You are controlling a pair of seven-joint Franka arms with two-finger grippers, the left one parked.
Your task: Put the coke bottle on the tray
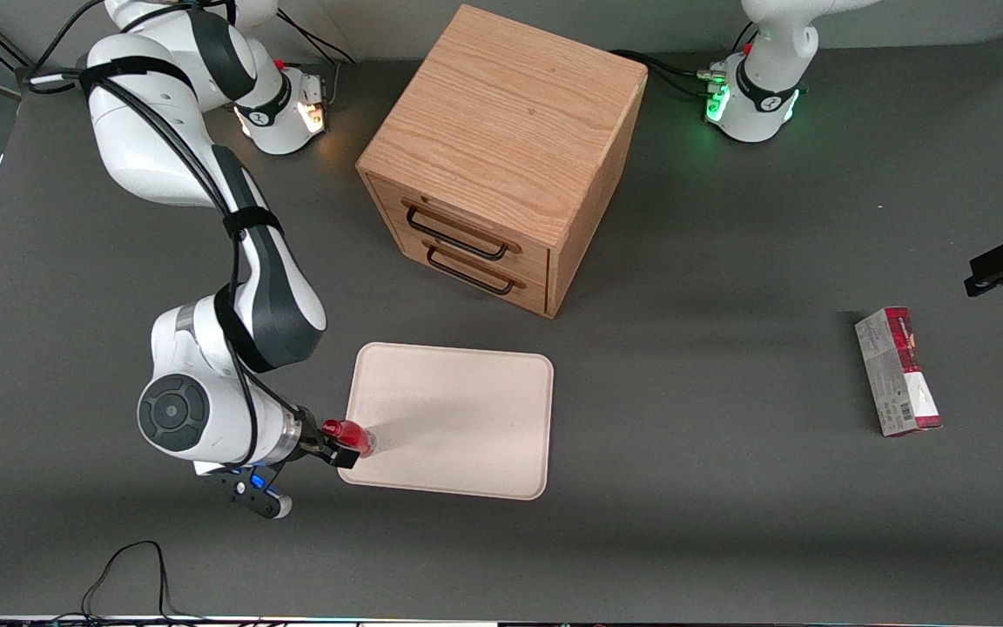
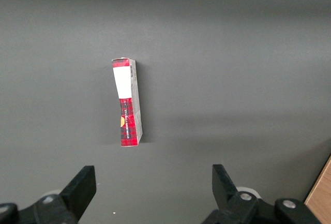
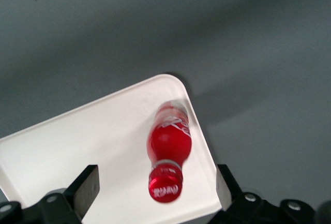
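Red coke bottle [image 3: 169, 144], one, upright on the tray's corner nearest the working arm; cream tray [image 1: 467, 409], one; gripper [image 3: 155, 185], one, above the bottle, jaws spread wide, holding nothing; wooden two-drawer cabinet [image 1: 501, 148], one; red-and-grey carton [image 1: 898, 370], one, toward the parked arm's end

The coke bottle [image 3: 169, 142], small, glossy red with a red cap and white script, stands on the cream rectangular tray [image 1: 458, 409] by the tray's near corner toward the working arm's end, between the spread fingers of the gripper [image 1: 343, 442]
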